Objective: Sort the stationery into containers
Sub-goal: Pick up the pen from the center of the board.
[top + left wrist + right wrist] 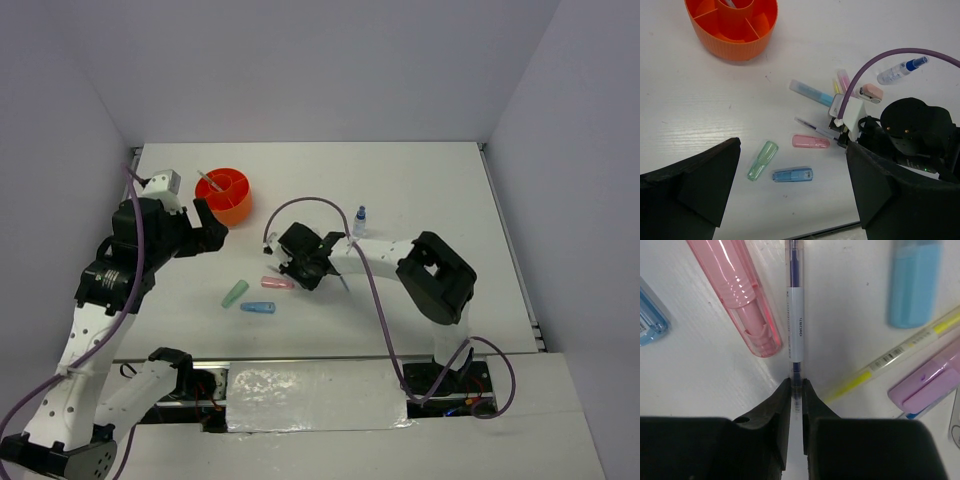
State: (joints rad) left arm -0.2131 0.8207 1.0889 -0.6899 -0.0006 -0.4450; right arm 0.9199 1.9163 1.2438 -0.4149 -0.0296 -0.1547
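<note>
My right gripper (796,387) is shut on the near end of a thin clear pen (795,315) that lies along the table; both also show in the top view (292,265). Beside the pen are a pink marker (737,295), a blue highlighter (915,285), a yellow pen (905,350) and a purple marker (930,385). My left gripper (791,200) is open and empty, held above a green piece (761,160) and a blue piece (792,175). The orange organizer (732,25) stands at the far left with a thin item in it (210,180).
A clear blue-capped bottle (901,70) and a pink eraser (871,93) lie beyond the right arm (920,130). The table's near edge runs just below the green and blue pieces. White walls enclose the table on three sides.
</note>
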